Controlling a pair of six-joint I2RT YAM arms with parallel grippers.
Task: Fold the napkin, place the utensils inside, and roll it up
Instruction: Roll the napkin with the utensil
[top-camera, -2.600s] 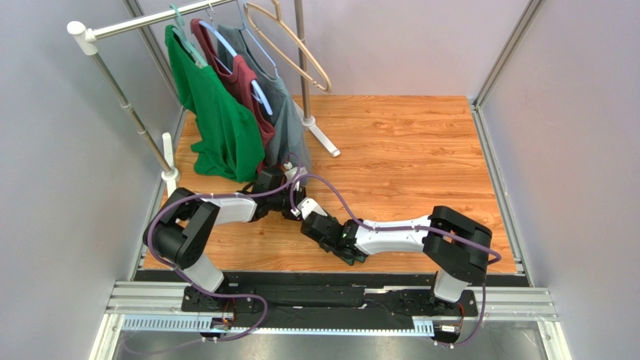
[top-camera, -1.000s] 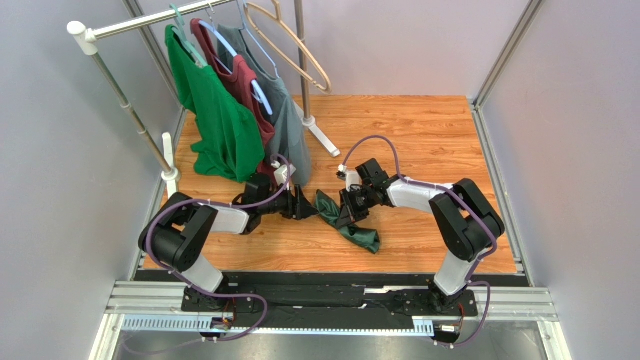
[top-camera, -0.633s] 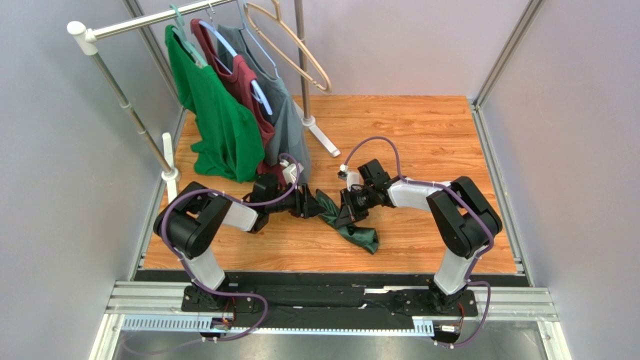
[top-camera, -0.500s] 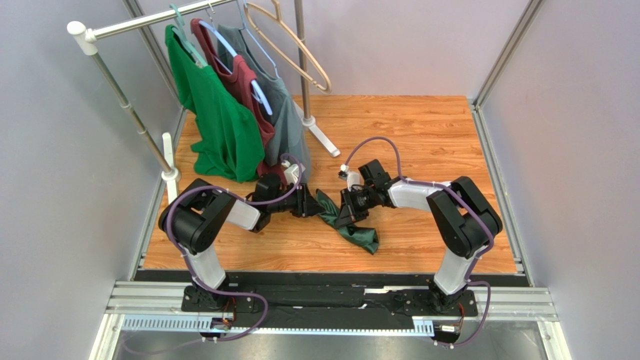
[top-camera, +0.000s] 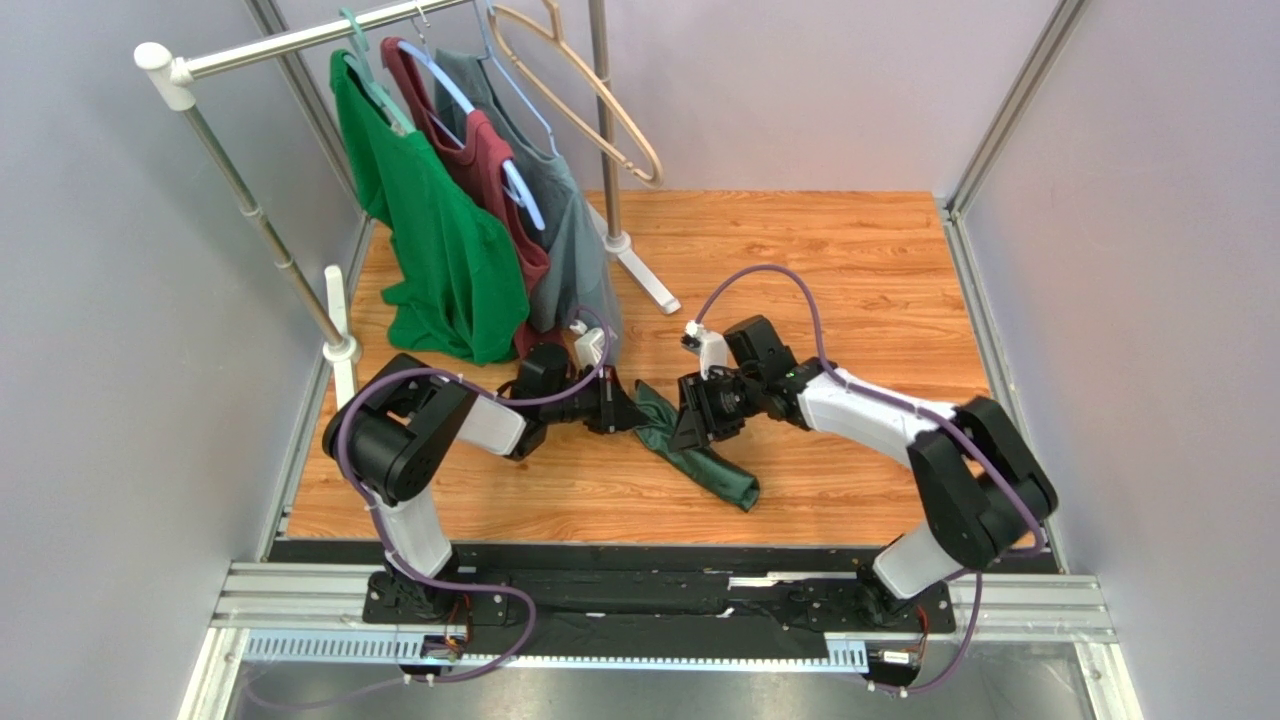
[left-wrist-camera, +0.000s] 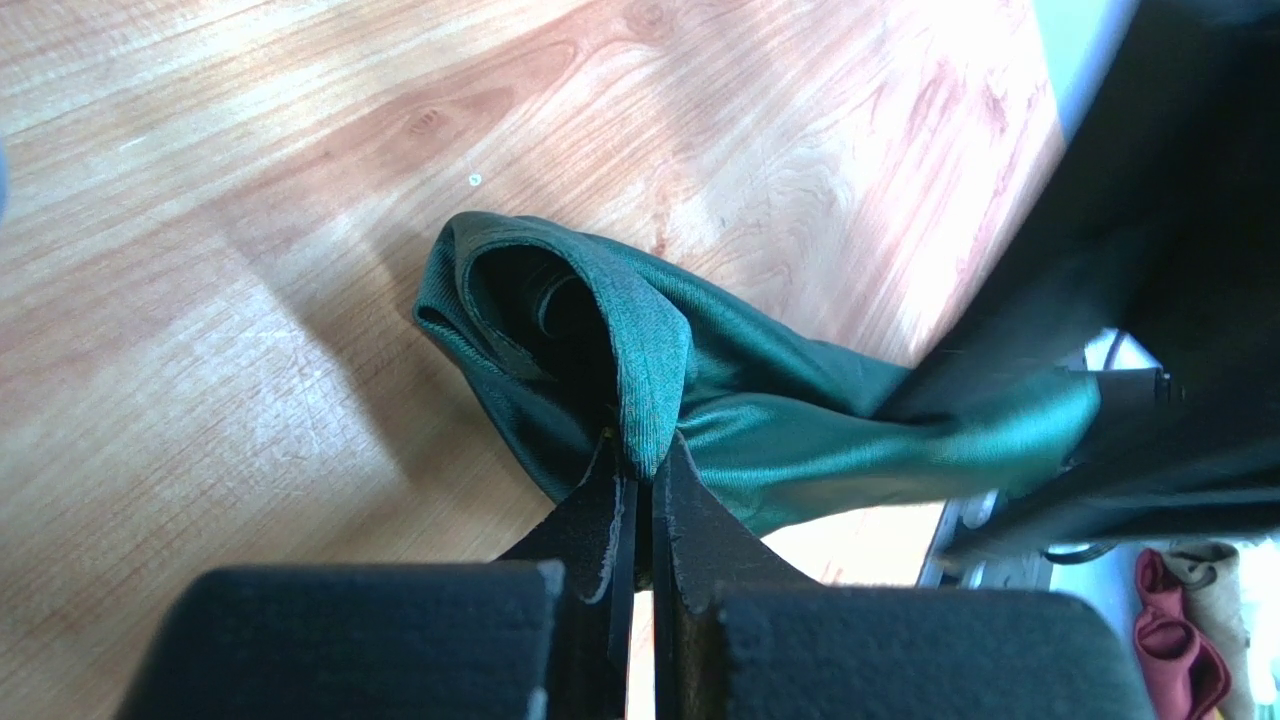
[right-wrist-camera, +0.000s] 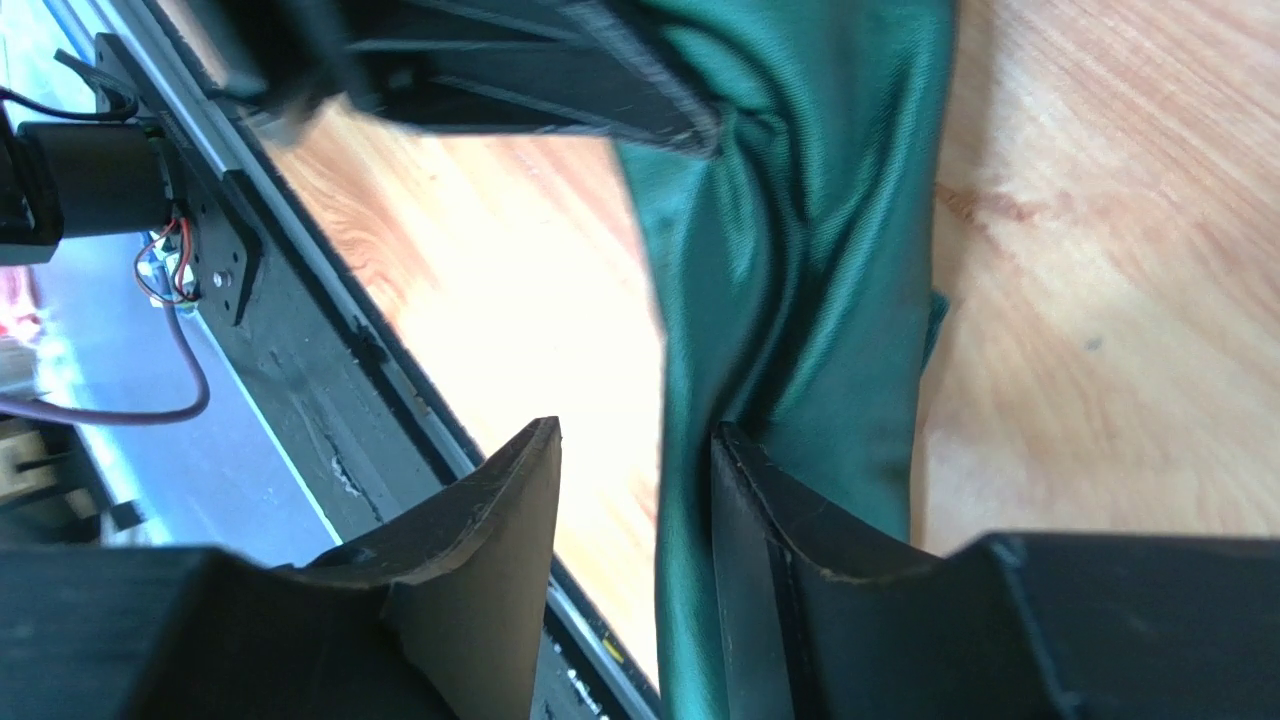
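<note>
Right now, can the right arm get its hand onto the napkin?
Probably yes. The right hand is open right beside the napkin, with cloth alongside one finger and nothing in between. The left hand is pinching another fold of it.

Wooden tabletop. At ten o'clock, a metal clothes rack holds a bright green shirt, maroon shirt, grey-green shirt and bare tan hanger.
</note>
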